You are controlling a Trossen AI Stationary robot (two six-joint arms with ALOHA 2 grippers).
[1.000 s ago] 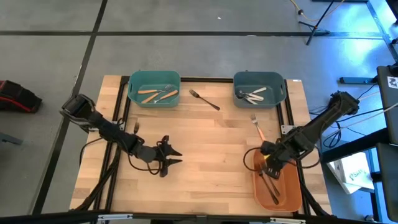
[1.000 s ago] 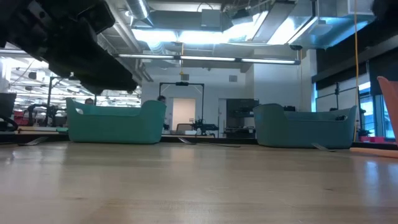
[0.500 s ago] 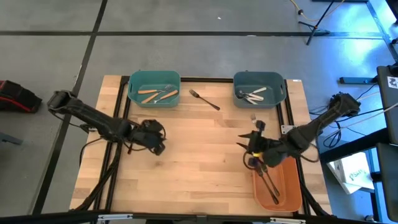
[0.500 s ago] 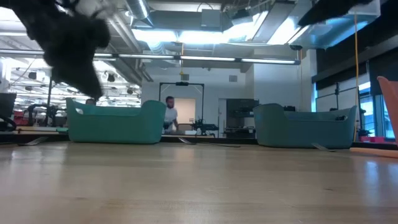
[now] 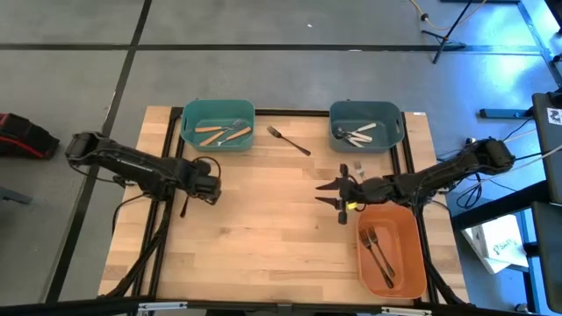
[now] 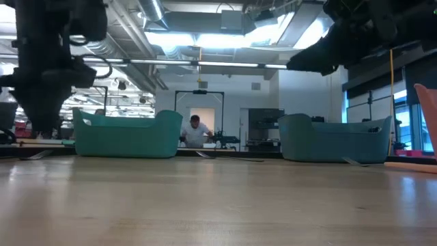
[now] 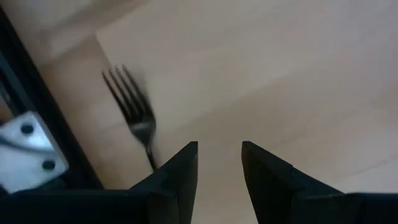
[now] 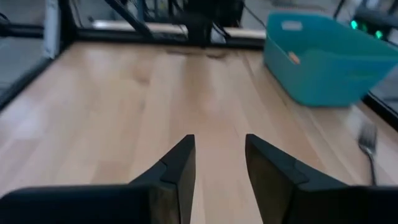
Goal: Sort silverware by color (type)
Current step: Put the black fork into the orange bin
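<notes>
My left gripper (image 5: 208, 188) (image 7: 219, 152) hovers open near the table's left edge, pointing down. A small dark metal fork (image 7: 132, 104) lies flat on the wood just beside its fingers, with the handle running under one finger. My right gripper (image 5: 330, 198) (image 8: 219, 149) is open over the table's middle, pointing toward the left edge. Another dark fork (image 5: 289, 140) (image 8: 368, 144) lies on the table between the two teal bins. The head of one more fork (image 5: 357, 167) shows beside the right arm, which hides its handle.
The far-left teal bin (image 5: 187, 132) (image 8: 323, 59) holds orange-handled utensils and the far-right teal bin (image 5: 397, 132) holds cream-handled ones. An orange bin (image 5: 415, 272) at the near right holds two dark forks. A black frame (image 7: 37, 124) borders the table. A person (image 6: 196, 130) stands far behind.
My left gripper has moved from the table's near middle toward the left edge and a little farther away, tipping to point down over the small dark fork. My right gripper has moved from over the orange bin toward the table's middle and turned to point left.
</notes>
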